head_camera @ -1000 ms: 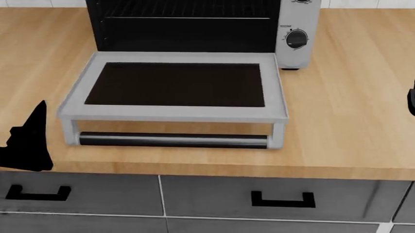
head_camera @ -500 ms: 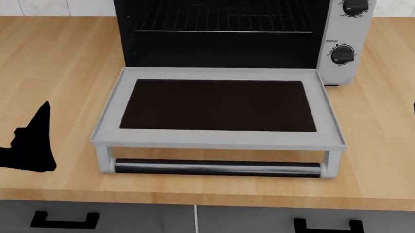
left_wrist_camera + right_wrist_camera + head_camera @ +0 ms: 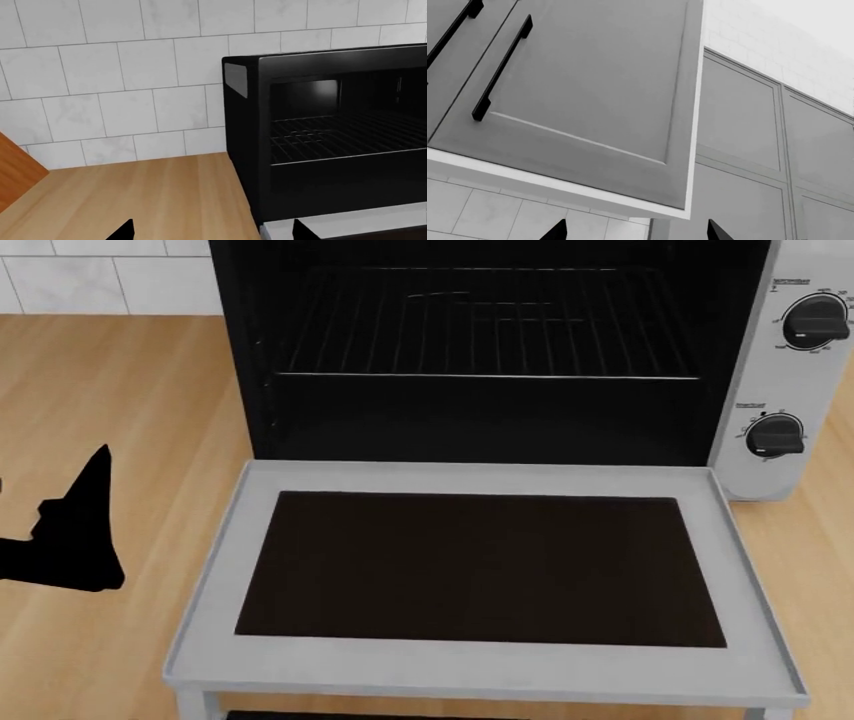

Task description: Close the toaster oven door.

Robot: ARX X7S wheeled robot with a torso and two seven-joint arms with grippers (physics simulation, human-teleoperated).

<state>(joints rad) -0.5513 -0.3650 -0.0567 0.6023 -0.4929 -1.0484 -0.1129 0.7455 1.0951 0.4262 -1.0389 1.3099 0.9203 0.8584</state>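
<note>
The toaster oven [image 3: 494,350] stands on the wooden counter with its black inside and wire rack [image 3: 487,330] showing. The toaster oven door [image 3: 214,590] lies folded down flat towards me, its dark glass facing up. The bar handle is cut off by the lower edge of the head view. My left gripper [image 3: 213,234] is open and empty, left of the door and apart from it, and shows as a dark shape [image 3: 74,540] in the head view. The left wrist view has the oven [image 3: 320,135] and a door corner [image 3: 347,226]. My right gripper [image 3: 635,233] is open, empty and faces wall cabinets.
Two black knobs [image 3: 814,322] [image 3: 774,435] sit on the oven's right panel. The wooden counter [image 3: 120,400] spreads to the left of the oven, with white wall tiles [image 3: 120,75] behind it. A grey wall cabinet [image 3: 594,90] with black handles fills the right wrist view.
The head view has moved closer: the oven and door now look larger and lower, and the handle and drawers have slid out below. The left gripper holds its place in view.
</note>
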